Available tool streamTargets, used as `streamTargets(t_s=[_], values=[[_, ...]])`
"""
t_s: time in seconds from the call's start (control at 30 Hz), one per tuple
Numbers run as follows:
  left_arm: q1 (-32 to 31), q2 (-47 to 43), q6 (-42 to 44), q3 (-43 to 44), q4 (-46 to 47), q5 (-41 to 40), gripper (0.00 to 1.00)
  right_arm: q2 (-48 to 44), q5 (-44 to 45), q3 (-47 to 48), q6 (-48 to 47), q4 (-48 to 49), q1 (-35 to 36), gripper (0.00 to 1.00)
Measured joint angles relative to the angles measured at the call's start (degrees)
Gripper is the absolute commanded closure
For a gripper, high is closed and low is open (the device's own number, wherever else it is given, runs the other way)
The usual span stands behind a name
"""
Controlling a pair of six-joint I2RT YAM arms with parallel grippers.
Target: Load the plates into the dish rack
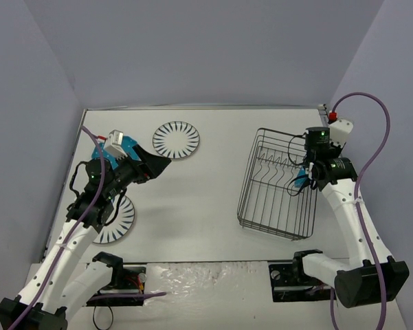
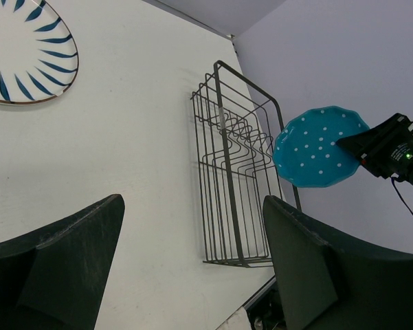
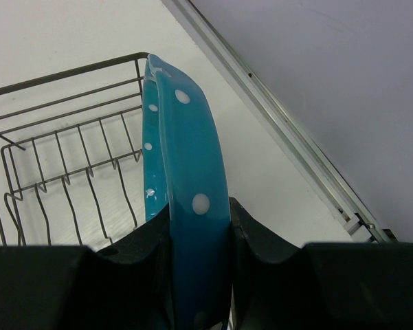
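Right wrist view: right gripper (image 3: 198, 237) clamps a teal dotted plate (image 3: 182, 137) on edge, above the dish rack (image 1: 275, 189) near the table's (image 1: 206, 206) right edge. Advise lowering it upright between two prongs (image 3: 89, 185) before release. Left gripper (image 2: 192, 261) gapes wide, empty.

— What lies on the white desk (image 1: 206, 206)?
— On the right, the black wire dish rack (image 1: 247, 182). On the left, the far striped plate (image 1: 176, 139), the near striped plate (image 1: 126, 218) half hidden from above, and a teal plate (image 1: 128, 146) between them, mostly covered
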Motion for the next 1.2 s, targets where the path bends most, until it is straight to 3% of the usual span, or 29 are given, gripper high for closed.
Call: streamTargets(t_s=[0.73,1.2], values=[[0.0,0.0,0.0,0.7,-1.0,0.0,0.22,3.0,-0.3,0.1,-2.4,1.7,-1.8,1.0],[0.0,0.0,1.3,3.0,-4.5,0.0,0.22,3.3,-5.0,0.1,-3.6,2.9,-7.0,1.0]])
